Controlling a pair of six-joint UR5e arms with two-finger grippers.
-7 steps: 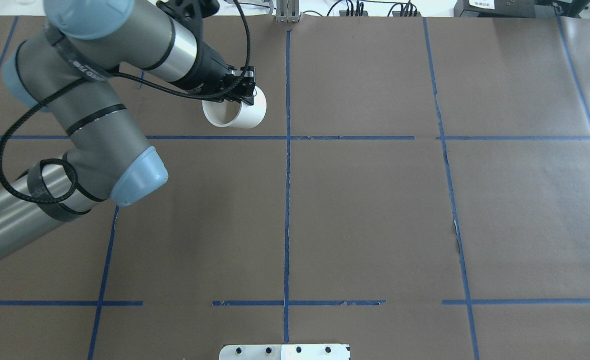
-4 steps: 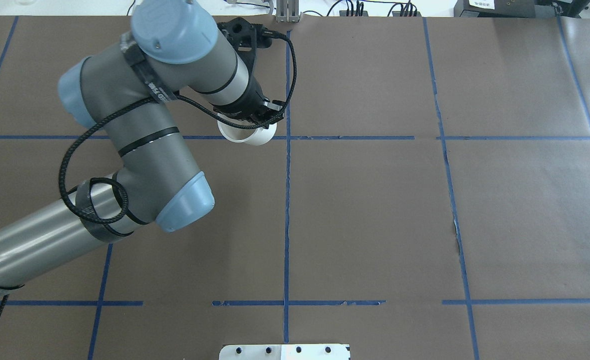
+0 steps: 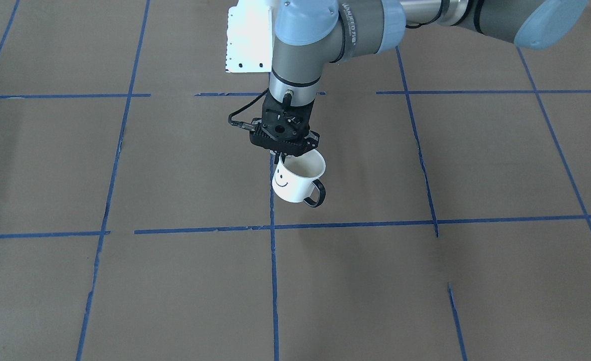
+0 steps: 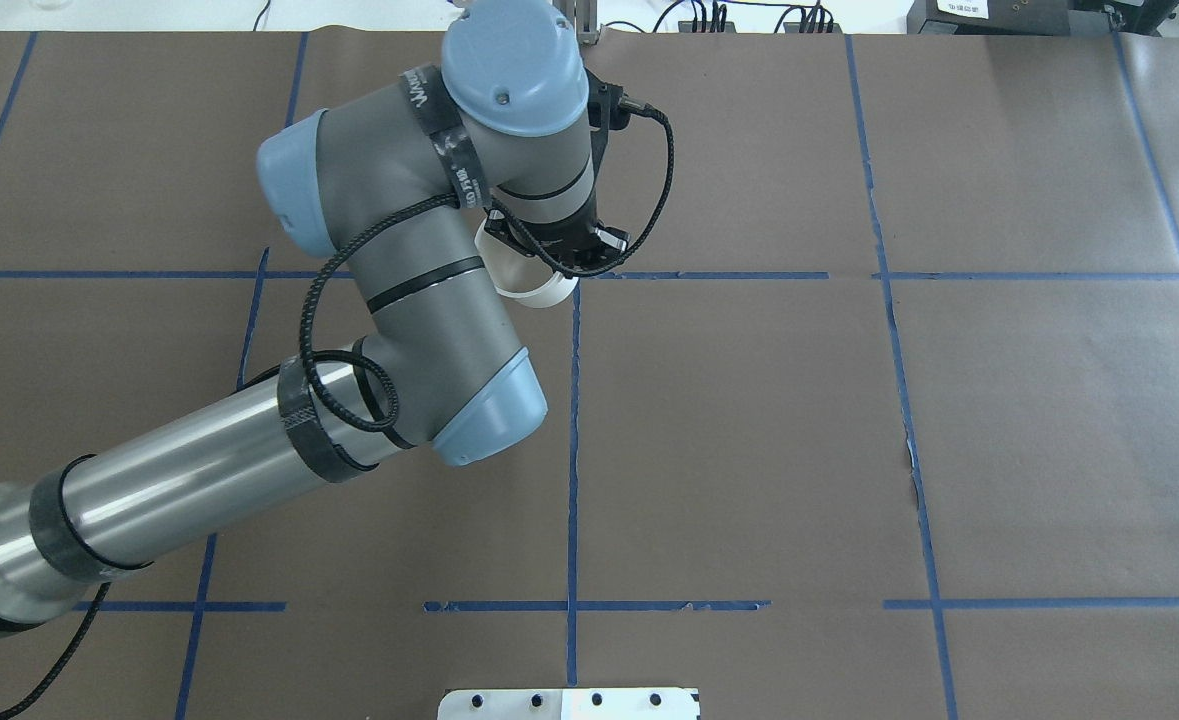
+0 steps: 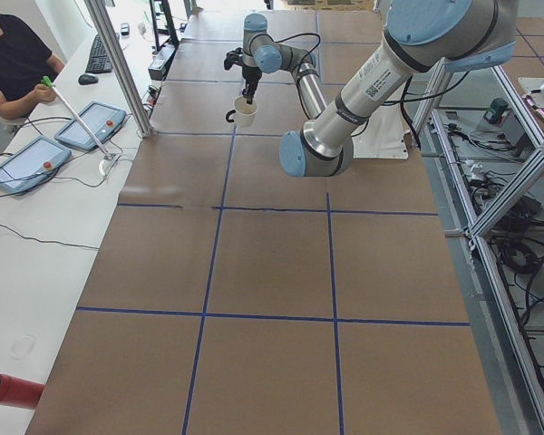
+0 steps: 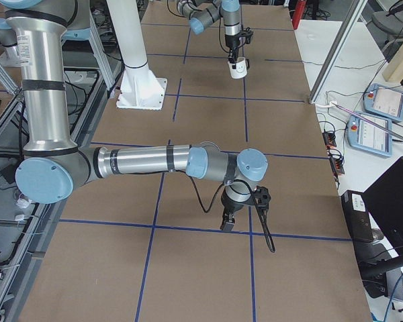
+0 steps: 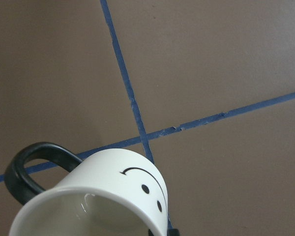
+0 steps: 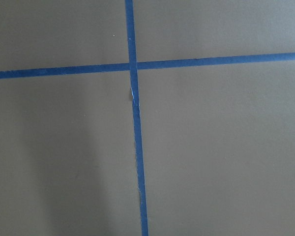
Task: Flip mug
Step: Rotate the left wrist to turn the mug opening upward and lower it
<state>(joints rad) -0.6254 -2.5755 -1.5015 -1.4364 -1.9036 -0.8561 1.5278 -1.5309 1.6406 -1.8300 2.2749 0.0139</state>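
The white mug (image 3: pixel 295 183) with a black handle and a smiley face hangs in the air, opening up and slightly tilted, over a crossing of blue tape lines. My left gripper (image 3: pixel 281 158) points down and is shut on the mug's rim. The mug also shows under the wrist in the overhead view (image 4: pixel 541 291), in the left wrist view (image 7: pixel 113 196) and in both side views (image 5: pixel 245 111) (image 6: pixel 238 69). My right gripper (image 6: pixel 227 225) points down well above the table, far from the mug; I cannot tell whether it is open or shut.
Brown paper with a blue tape grid (image 4: pixel 574 450) covers the table. A white mounting plate (image 4: pixel 569 703) sits at the robot's edge. A seated operator (image 5: pixel 14 63) and control tablets (image 5: pixel 23 163) are on the far side.
My left arm has swung to the right and toward the robot's side, carrying the mug. The mug has turned a little, still opening up.
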